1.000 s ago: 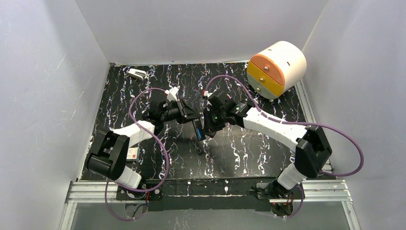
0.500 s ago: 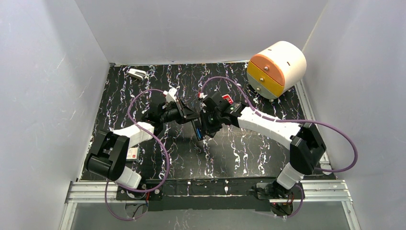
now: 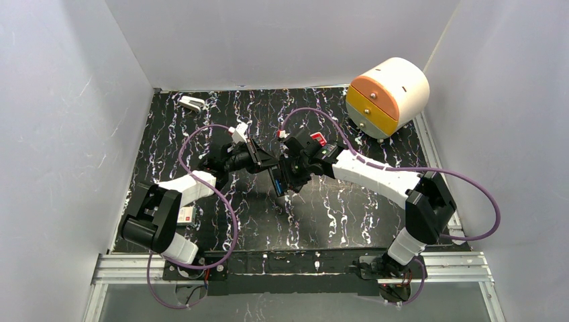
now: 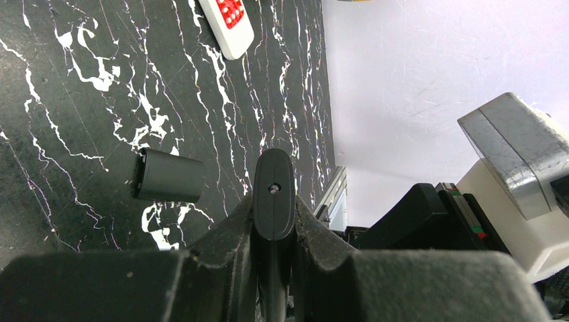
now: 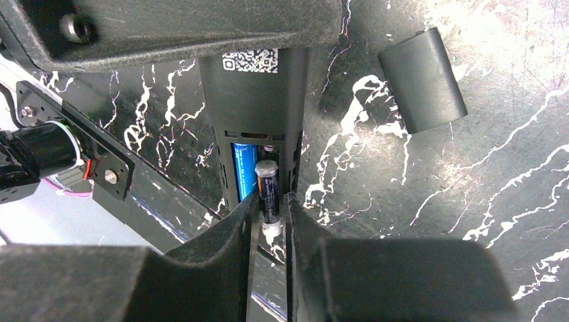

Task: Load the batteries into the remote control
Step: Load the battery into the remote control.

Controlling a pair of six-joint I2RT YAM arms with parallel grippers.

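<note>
My left gripper (image 3: 263, 163) is shut on a black remote (image 4: 273, 194) and holds it above the table; the left wrist view shows it end-on. Its open battery compartment faces my right wrist camera, with a blue battery (image 5: 243, 168) seated in one slot. My right gripper (image 5: 270, 209) is shut on a black battery (image 5: 268, 193). That battery's far end is at the empty slot beside the blue one. In the top view the right gripper (image 3: 286, 180) meets the remote (image 3: 274, 177) at the middle of the table.
The remote's black battery cover (image 5: 423, 80) lies on the marbled table, also in the left wrist view (image 4: 168, 176). A white remote with red buttons (image 4: 228, 23) lies farther off. An orange-and-yellow drawer box (image 3: 387, 94) stands back right. A small white object (image 3: 192, 102) lies back left.
My right arm has shifted a little left and toward the remote, bringing the black battery up to the compartment. The left arm has barely moved.
</note>
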